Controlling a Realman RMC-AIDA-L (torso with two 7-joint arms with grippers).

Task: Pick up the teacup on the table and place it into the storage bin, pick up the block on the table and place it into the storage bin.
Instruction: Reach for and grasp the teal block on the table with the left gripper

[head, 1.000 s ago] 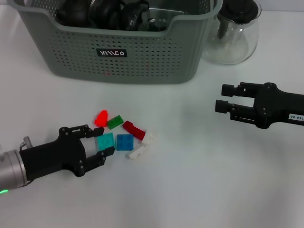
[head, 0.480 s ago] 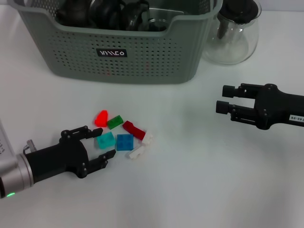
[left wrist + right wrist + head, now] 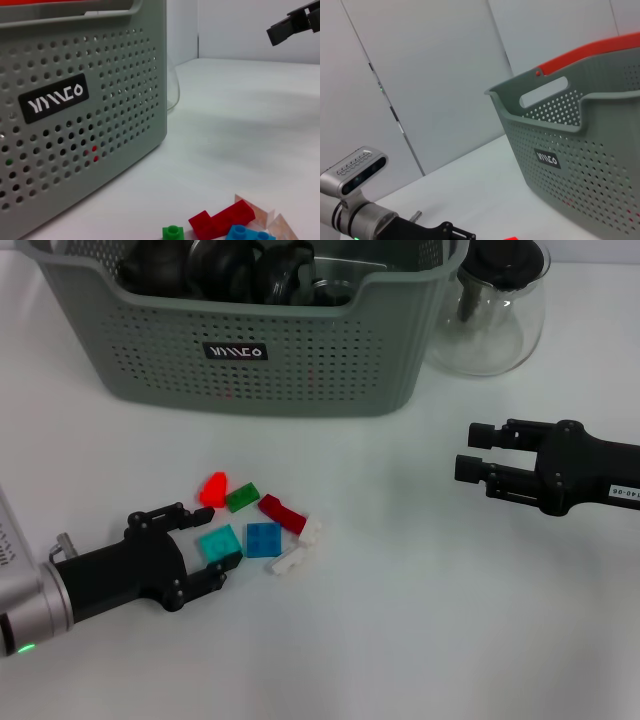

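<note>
Teal block (image 3: pixel 218 542) now between open left gripper (image 3: pixel 208 541) fingers; orange bin (image 3: pixel 300 350) handle only in wrist views.

The left gripper (image 3: pixel 209 538) is matte black with small screws along its linkages, mounted on a silver cylindrical wrist bearing a green indicator light. The right gripper (image 3: pixel 472 450) is likewise black, with paired block-tipped fingers and a small white printed label on its body.

storage bin (image 3: pixel 75 125) at far side | red block (image 3: pixel 220 220), green block (image 3: pixel 173 232) on table (image 3: pixel 240 125)
</note>
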